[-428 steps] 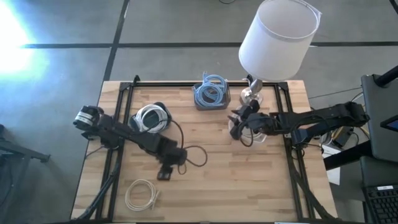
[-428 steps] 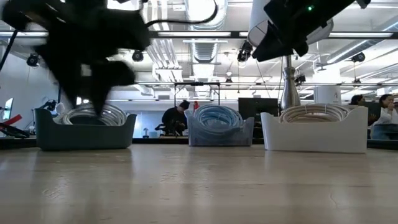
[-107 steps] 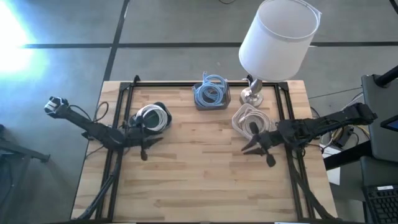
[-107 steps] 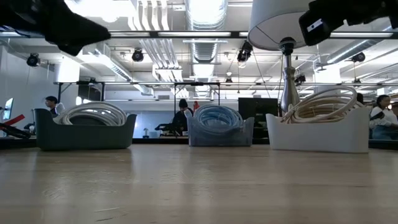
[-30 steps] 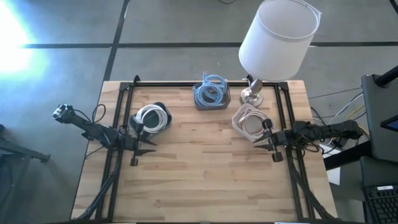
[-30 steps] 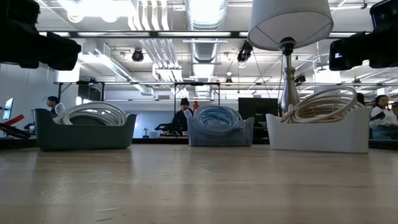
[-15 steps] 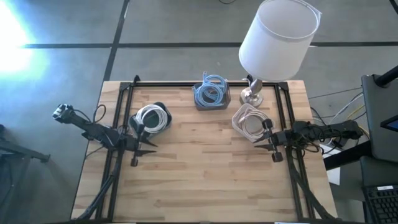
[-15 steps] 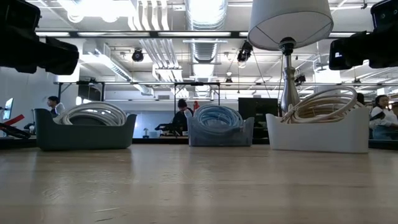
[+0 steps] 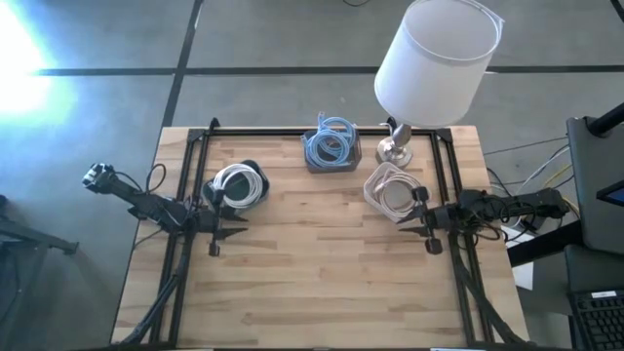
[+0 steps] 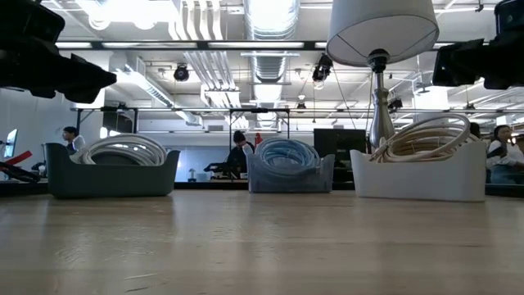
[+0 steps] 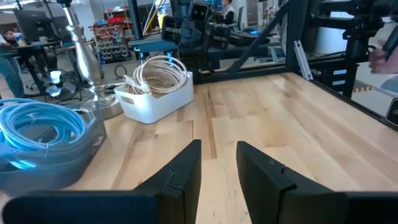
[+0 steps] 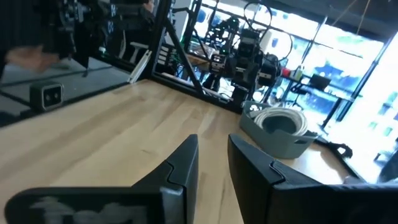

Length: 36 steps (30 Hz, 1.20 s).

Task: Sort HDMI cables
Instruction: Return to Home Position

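The HDMI cables lie coiled in three bins along the table's far half. White coils (image 9: 239, 183) fill a dark grey bin (image 10: 110, 179). Light blue coils (image 9: 330, 144) sit in a clear bin (image 10: 291, 176). Beige coils (image 9: 392, 191) rest in a white bin (image 10: 413, 182), one loop rising over its rim. My left gripper (image 9: 216, 240) hovers near the grey bin, on its near side, open with nothing between its fingers (image 11: 186, 168). My right gripper (image 9: 426, 234) hovers beside the white bin's near right corner, also open and holding nothing (image 12: 212, 155).
A tall lamp with a white shade (image 9: 436, 58) stands on its metal base (image 9: 395, 148) at the far right, behind the white bin. Black frame rails (image 9: 185, 195) run along the table's left, right and far edges. Bare wood (image 9: 322, 273) covers the near half.
My left gripper has turned, risen and shifted above the table's left side. The coils and bins have stayed where they were.
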Each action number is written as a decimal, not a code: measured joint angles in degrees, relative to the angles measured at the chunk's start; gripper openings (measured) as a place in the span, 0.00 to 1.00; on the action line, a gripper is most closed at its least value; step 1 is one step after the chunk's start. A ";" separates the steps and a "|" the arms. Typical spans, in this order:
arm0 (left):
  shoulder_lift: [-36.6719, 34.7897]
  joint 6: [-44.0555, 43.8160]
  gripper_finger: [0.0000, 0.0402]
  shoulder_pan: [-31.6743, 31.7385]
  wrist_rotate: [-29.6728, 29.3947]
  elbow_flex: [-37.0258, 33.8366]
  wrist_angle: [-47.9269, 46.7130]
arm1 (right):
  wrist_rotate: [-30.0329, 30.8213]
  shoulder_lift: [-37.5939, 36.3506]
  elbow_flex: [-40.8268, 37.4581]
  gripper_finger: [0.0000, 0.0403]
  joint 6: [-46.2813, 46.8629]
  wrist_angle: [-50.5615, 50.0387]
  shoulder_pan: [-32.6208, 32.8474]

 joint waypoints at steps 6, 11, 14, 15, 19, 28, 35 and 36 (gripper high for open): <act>0.00 0.00 0.26 0.00 0.00 0.00 -0.07 | -0.02 0.00 -0.02 0.19 8.21 0.02 0.00; 0.00 0.02 0.26 0.00 0.01 0.00 -0.11 | -0.06 0.00 -0.02 0.17 11.40 0.02 -0.01; 0.00 0.02 0.26 0.00 0.02 0.00 -0.13 | -0.07 0.00 -0.02 0.16 10.82 0.02 -0.02; 0.00 0.04 0.26 0.00 0.02 0.00 -0.13 | -0.07 0.00 -0.02 0.16 10.47 0.02 -0.02; 0.00 0.04 0.26 0.00 0.02 0.00 -0.15 | -0.09 0.00 -0.02 0.16 10.64 0.02 0.00; 0.00 0.07 0.26 0.00 0.02 0.00 -0.17 | -0.09 0.00 -0.02 0.20 10.76 0.02 -0.02; 0.00 0.07 0.26 0.00 0.02 0.00 -0.20 | -0.09 0.00 -0.02 0.21 10.46 0.02 -0.02; 0.00 0.07 0.26 0.00 0.02 0.00 -0.20 | -0.09 0.00 -0.01 0.21 10.33 0.02 -0.02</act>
